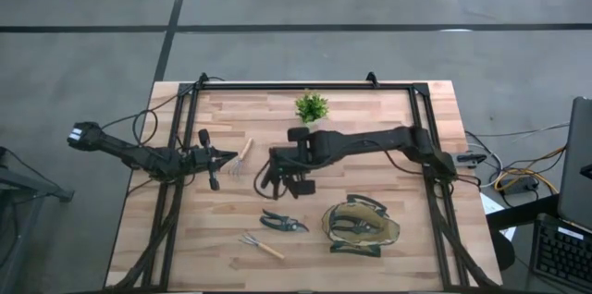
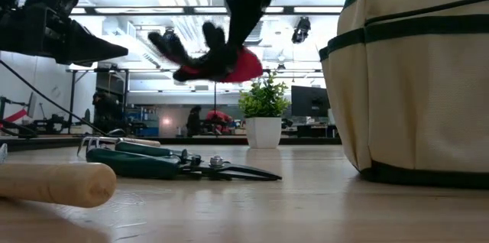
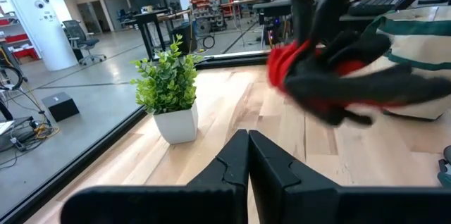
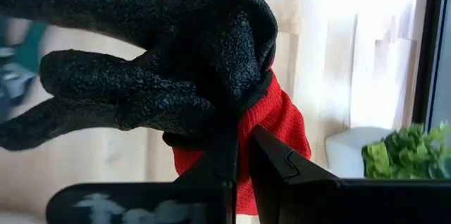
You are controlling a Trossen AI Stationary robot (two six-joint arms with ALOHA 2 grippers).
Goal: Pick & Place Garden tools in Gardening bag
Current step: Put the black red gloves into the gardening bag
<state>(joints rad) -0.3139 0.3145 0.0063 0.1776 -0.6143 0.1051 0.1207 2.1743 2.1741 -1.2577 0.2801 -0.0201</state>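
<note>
My right gripper [image 1: 280, 170] is over the middle of the table, shut on the black-and-red glove [image 4: 176, 62], which also shows high in the low view [image 2: 218, 58]. My left gripper [image 3: 248, 143] is shut and empty above the table's left part [image 1: 229, 155], next to a wooden-handled mini rake [image 1: 242, 155]. Dark-handled pruning shears [image 1: 283, 223] and a second mini rake [image 1: 260, 246] lie flat near the front edge. The khaki gardening bag [image 1: 361, 227] stands at the front right with a dark tool inside. My right gripper pinches the glove between its two fingers where the black palm meets the red cuff [image 4: 246, 115]. The fingers come from above, slanting down. The glove is lifted clear of the table, its black fingers [image 2: 172, 44] spread out to one side below the gripper.
A small green potted plant [image 1: 312, 107] stands at the far edge's middle. A black frame [image 1: 305, 86] runs around the table's far and side edges. In the low view the shears [image 2: 176, 165] and a wooden handle [image 2: 53, 183] lie close; the bag [image 2: 416, 82] fills the right.
</note>
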